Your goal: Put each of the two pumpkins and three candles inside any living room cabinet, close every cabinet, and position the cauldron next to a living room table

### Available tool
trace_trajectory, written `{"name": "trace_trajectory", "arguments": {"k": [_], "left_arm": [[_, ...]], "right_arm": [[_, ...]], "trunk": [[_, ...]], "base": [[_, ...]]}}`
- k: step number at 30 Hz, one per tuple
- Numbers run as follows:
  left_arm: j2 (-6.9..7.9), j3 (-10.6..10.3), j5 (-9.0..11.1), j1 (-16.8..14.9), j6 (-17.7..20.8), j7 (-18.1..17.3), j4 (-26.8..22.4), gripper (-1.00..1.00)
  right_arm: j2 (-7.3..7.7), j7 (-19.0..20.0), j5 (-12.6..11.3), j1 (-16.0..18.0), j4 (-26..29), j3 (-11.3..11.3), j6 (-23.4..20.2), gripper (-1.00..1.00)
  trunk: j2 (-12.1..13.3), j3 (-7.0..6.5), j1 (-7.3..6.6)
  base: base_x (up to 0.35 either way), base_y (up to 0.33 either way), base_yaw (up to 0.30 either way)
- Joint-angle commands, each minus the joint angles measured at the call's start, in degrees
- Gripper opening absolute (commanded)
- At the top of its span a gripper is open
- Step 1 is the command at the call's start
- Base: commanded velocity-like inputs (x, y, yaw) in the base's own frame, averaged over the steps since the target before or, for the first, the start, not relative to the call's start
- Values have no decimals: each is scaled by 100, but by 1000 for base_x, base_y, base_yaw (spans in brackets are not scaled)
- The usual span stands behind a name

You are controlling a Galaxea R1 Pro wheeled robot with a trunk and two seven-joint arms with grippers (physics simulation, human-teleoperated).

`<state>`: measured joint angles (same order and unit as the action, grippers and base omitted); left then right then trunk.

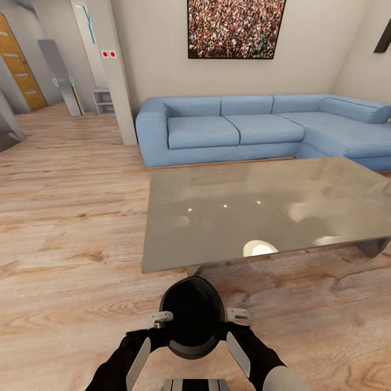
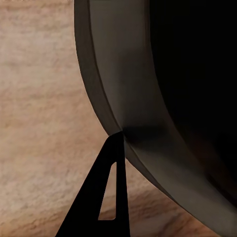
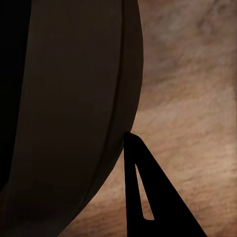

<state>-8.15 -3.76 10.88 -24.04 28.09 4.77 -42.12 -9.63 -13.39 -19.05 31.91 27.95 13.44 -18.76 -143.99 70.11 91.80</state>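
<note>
We hold the cauldron [image 1: 193, 317] between both grippers, left [image 1: 161, 319] and right [image 1: 237, 314], each pinching its rim; the table [image 1: 217, 239] lies just ahead.

The table [image 1: 260, 212] and sofa [image 1: 255, 130] block ahead; open wooden floor [image 1: 70, 228] lies leftward.
</note>
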Motion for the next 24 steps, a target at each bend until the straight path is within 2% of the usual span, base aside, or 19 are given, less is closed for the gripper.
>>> {"name": "trace_trajectory", "arguments": {"k": [1, 4, 5, 6, 22, 24], "left_arm": [[7, -19, -7, 1, 30, 33, 133, -100], [7, -19, -7, 0, 30, 33, 133, -100], [7, -19, -7, -2, 30, 33, 133, -100], [7, -19, -7, -1, 30, 33, 133, 100], [7, -19, -7, 2, 30, 39, 133, 100], [7, -19, -7, -1, 30, 41, 133, 100]], "right_arm": [[-37, 135, -99, -9, -9, 36, 4, -100], [-37, 135, -99, -9, -9, 36, 4, -100], [-37, 135, -99, -9, -9, 36, 4, 100], [-37, 135, -99, -9, -9, 36, 4, 100], [-37, 139, -99, -9, -9, 36, 4, 100], [-37, 138, -99, -9, -9, 36, 4, 100]], "trunk": [[0, 7, 132], [0, 7, 132], [0, 7, 132], [0, 7, 132], [0, 7, 132], [2, -37, 127]], "base": [[0, 0, 0], [0, 0, 0], [0, 0, 0], [0, 0, 0], [0, 0, 0], [0, 0, 0]]}}
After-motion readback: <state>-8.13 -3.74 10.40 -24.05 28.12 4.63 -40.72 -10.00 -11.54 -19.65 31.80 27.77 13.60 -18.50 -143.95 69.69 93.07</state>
